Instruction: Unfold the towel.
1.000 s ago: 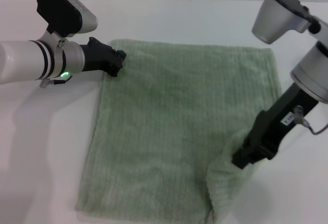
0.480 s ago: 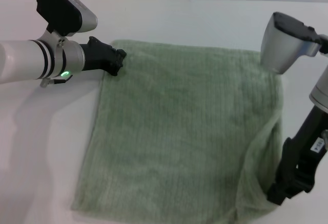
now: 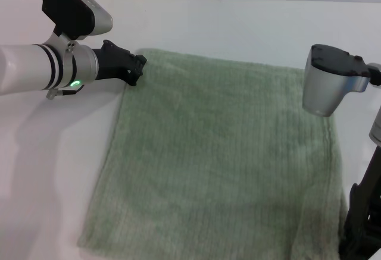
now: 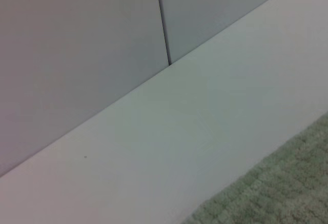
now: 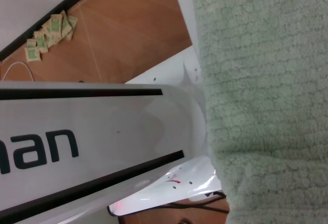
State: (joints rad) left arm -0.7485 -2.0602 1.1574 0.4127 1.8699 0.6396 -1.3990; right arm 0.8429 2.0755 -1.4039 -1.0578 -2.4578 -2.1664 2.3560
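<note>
The pale sage-green towel (image 3: 220,153) lies nearly flat on the white table (image 3: 250,25), one layer thick. My left gripper (image 3: 136,69) is shut on its far left corner, low at the table. My right gripper (image 3: 348,249) is at the near right corner by the picture's lower edge, shut on the towel, which rises in a small ridge beside it. The fingertips there are mostly cut off. A strip of towel shows in the left wrist view (image 4: 277,193). Terry cloth fills one side of the right wrist view (image 5: 266,80).
The right arm's silver elbow housing (image 3: 330,84) hangs over the towel's right edge. The back wall with a dark seam (image 4: 163,24) stands behind the table. The right wrist view shows my white body (image 5: 77,131) and brown floor (image 5: 128,24) beyond the table edge.
My right gripper has pulled the folded near right corner outward and toward me, so the fold has opened and the towel lies spread. The left gripper has stayed at the far left corner.
</note>
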